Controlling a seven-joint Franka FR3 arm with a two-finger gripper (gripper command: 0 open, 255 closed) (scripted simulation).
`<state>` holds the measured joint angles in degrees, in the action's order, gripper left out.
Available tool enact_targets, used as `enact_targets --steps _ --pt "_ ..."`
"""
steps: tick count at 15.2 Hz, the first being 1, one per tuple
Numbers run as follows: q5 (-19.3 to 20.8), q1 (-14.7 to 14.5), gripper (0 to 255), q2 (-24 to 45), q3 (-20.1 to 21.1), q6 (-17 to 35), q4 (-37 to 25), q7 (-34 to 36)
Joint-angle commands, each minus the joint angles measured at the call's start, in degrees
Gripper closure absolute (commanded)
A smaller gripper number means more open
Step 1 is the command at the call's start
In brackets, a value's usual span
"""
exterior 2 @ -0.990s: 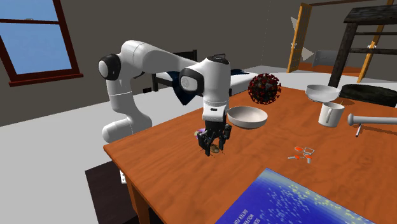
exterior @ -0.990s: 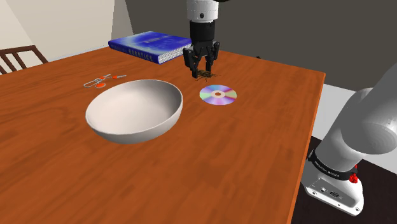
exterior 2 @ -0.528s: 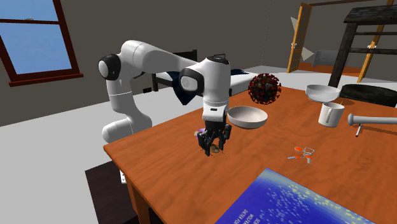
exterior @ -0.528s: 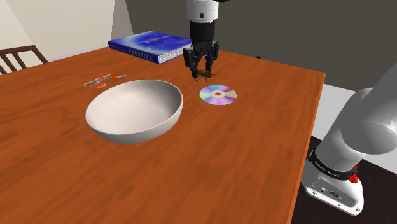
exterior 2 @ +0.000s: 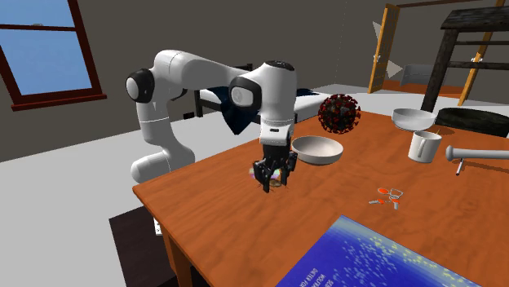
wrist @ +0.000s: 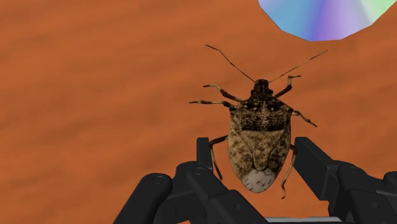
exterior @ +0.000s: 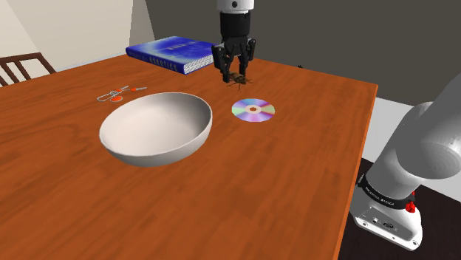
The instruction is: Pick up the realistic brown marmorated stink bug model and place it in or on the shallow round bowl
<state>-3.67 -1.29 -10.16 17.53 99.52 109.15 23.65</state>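
On the table (exterior: 281,185) the disc (exterior: 253,110) lies right of the bowl (exterior: 156,127) (shoulder view); book (exterior: 173,54) behind both; stink bug (wrist: 259,137) between book and disc.

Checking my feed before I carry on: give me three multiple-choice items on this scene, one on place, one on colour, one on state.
1. In the shoulder view, the disc lies: A in the bowl; B on the table, right of the bowl; C on the book.
2. The book is: A red; B blue; C green.
3. The pincer is: A closed around the bug; B shut on nothing; C open above the bowl.
Key: 1 B, bare table separates disc and bowl; 2 B, its cover is blue; 3 A, its fingers flank the bug's body.
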Motion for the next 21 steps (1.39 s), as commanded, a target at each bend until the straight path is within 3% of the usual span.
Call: enact_targets --steps 1,19,21 --pt "0.1 0.0 255 0.2 0.0 -1.6 -1.7 0.1" --pt "1.2 0.1 255 3.8 0.2 -16.0 -19.6 1.1" --pt "1.3 -1.1 255 4.8 1.9 -16.1 -20.8 4.1"
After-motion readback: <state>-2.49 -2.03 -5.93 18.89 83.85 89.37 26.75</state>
